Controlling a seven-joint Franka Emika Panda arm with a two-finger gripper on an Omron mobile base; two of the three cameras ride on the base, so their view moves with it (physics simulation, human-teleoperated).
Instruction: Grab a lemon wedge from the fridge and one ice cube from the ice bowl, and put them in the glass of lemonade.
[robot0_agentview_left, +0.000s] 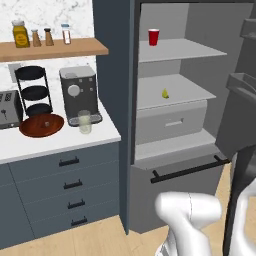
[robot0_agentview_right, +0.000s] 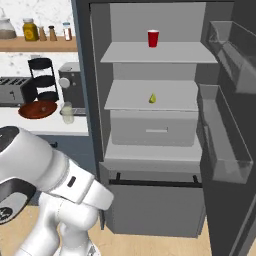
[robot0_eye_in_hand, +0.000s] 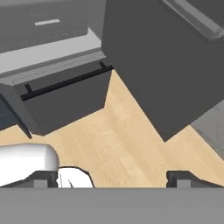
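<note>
Lemon wedge (robot0_agentview_left: 165, 93) sits on the middle shelf of the open fridge (robot0_agentview_left: 175, 145), below the shelf with the red cup (robot0_agentview_left: 153, 37). On the counter (robot0_agentview_left: 55, 142), the glass of lemonade (robot0_agentview_left: 85, 122) stands just beside the ice bowl (robot0_agentview_left: 42, 125), which has an ice cube (robot0_agentview_left: 47, 123) in it. The gripper (robot0_eye_in_hand: 112, 177) hangs high above the wooden floor (robot0_eye_in_hand: 118, 144), its two fingers spread wide and holding nothing.

Lemon wedge (robot0_agentview_left: 165, 93) on open fridge (robot0_agentview_left: 200, 30) shelf
</note>
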